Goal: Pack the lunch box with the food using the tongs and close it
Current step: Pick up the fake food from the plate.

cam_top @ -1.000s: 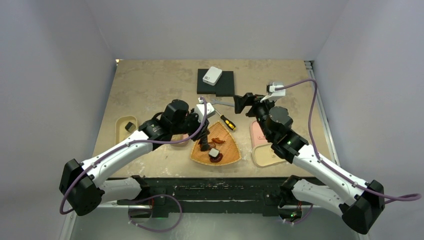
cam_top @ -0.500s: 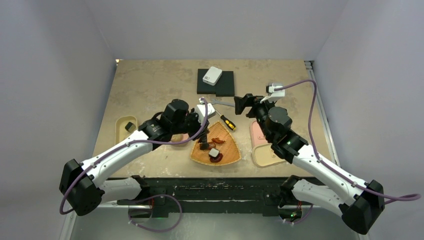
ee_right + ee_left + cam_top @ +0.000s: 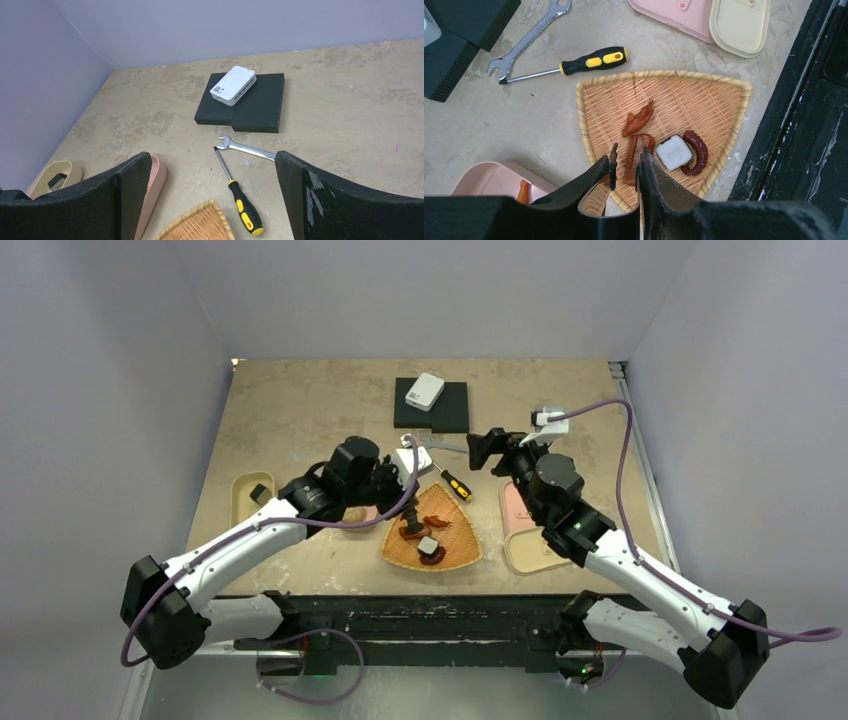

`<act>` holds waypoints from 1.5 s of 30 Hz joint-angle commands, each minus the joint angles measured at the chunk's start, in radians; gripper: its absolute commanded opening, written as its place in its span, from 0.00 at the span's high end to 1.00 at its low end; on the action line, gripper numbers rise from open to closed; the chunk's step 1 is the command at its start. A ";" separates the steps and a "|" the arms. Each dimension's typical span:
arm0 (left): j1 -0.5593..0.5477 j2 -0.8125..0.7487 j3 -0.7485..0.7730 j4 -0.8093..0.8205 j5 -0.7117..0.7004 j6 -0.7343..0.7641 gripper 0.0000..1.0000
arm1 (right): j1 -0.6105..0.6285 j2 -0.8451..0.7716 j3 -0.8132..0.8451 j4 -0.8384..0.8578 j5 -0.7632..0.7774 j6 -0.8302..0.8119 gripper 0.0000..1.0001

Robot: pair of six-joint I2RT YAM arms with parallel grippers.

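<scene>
Likely, the left gripper [image 3: 626, 169], squeezing slim dark tongs [image 3: 613, 160] barely astride the reddish-brown food strip [image 3: 636, 147], could drop it; the right gripper [image 3: 212, 156] gapes wide, empty.

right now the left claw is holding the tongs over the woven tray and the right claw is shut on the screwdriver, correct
Not the right claw: it is open and empty, and the screwdriver lies loose on the table, as the right wrist view shows. The left claw does hold the tongs over the woven tray.
</scene>
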 commanded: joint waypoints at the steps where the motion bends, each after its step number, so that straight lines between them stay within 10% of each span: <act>1: -0.003 0.011 0.035 -0.017 0.017 0.023 0.72 | -0.005 0.003 -0.009 0.016 -0.003 0.005 0.04; 20: -0.002 0.036 0.009 -0.030 0.058 0.019 0.72 | -0.008 0.007 -0.014 0.013 0.005 0.008 0.04; 29: -0.003 0.018 0.018 -0.014 0.061 -0.084 0.95 | -0.008 0.006 -0.017 0.012 0.017 0.012 0.04; 45: -0.001 -0.051 0.033 -0.002 -0.193 -0.313 1.00 | -0.008 -0.020 -0.027 0.007 0.032 0.021 0.04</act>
